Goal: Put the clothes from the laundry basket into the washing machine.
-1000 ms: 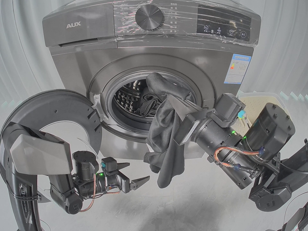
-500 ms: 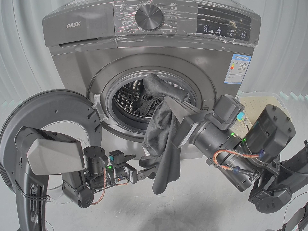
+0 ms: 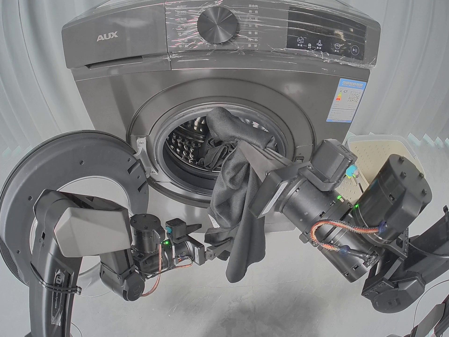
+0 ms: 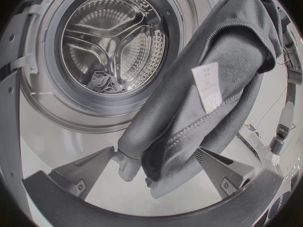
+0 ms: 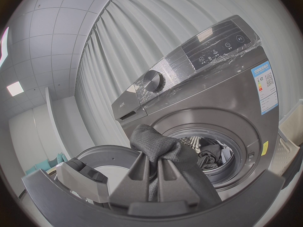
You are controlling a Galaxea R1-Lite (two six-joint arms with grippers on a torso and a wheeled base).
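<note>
Right fingers (image 5: 135,180) are clamped on the garment (image 3: 234,197); left fingers (image 4: 88,164) sit apart around its hanging tail. If not gathered, that tail could trail outside the drum (image 3: 184,148).

You have a pale pleated curtain (image 3: 411,71) hanging across the whole back of the room, and in the right wrist view its folds run up to the ceiling. The floor (image 3: 290,305) is smooth, glossy and light grey, with soft reflections on it. Overhead is a grid of square ceiling tiles (image 5: 47,22) with two lit rectangular light panels (image 5: 15,88) set into it. Past the curtain's far end stands a plain white wall (image 5: 34,133). Low against it sits something teal (image 5: 47,165), perhaps seating, too small to tell. In the left wrist view, an upright grey-and-white piece of equipment (image 4: 283,126) stands on the floor, with a thin cable (image 4: 268,109) trailing beside it.
</note>
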